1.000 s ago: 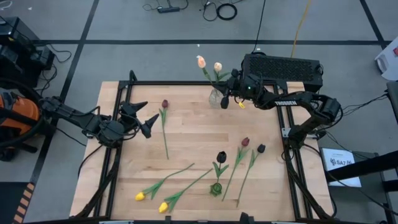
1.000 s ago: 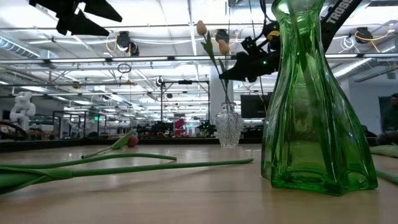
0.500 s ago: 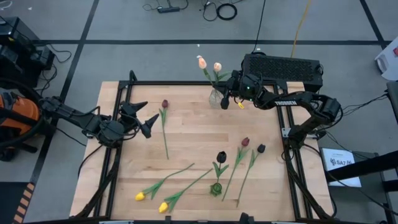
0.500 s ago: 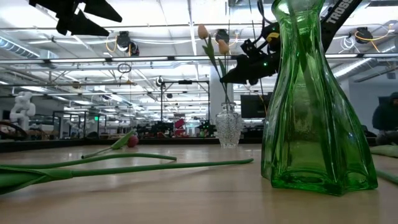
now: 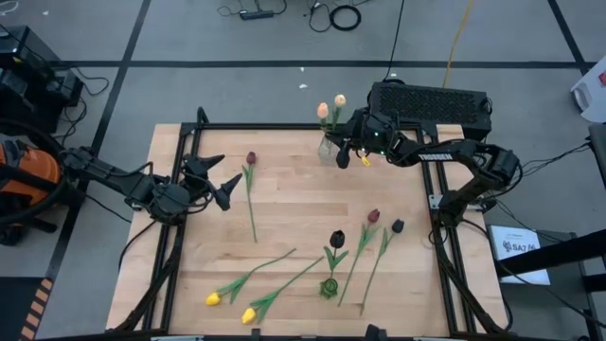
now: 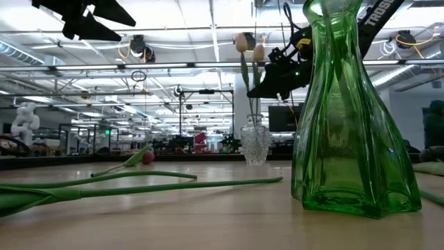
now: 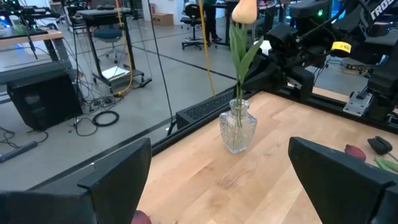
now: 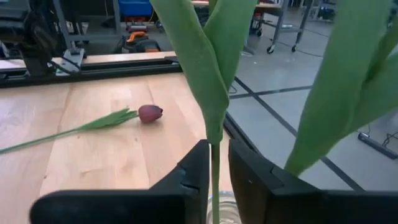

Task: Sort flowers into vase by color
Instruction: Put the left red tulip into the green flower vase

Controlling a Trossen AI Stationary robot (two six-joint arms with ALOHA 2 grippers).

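Here, writing: white letters ran along the right arm [image 5: 445,152], reading TROSSEN.
Right gripper [image 5: 348,149]: it sat right over the clear vase [image 5: 328,148] at the table's [image 5: 284,199] far edge, fingers [image 8: 193,174] opening slightly around a peach tulip [image 5: 323,111] stem.
Left gripper [image 5: 220,180]: it hung above the table's left side, spread wide, holding nothing.
Other flowers: a dark red tulip [image 5: 251,158] lay near the left gripper; yellow tulips [image 5: 214,298] and dark ones lay by the green vase [image 5: 329,286].

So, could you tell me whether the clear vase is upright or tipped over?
Upright: the clear vase stands on its base on the table, peach tulips rising from its neck.
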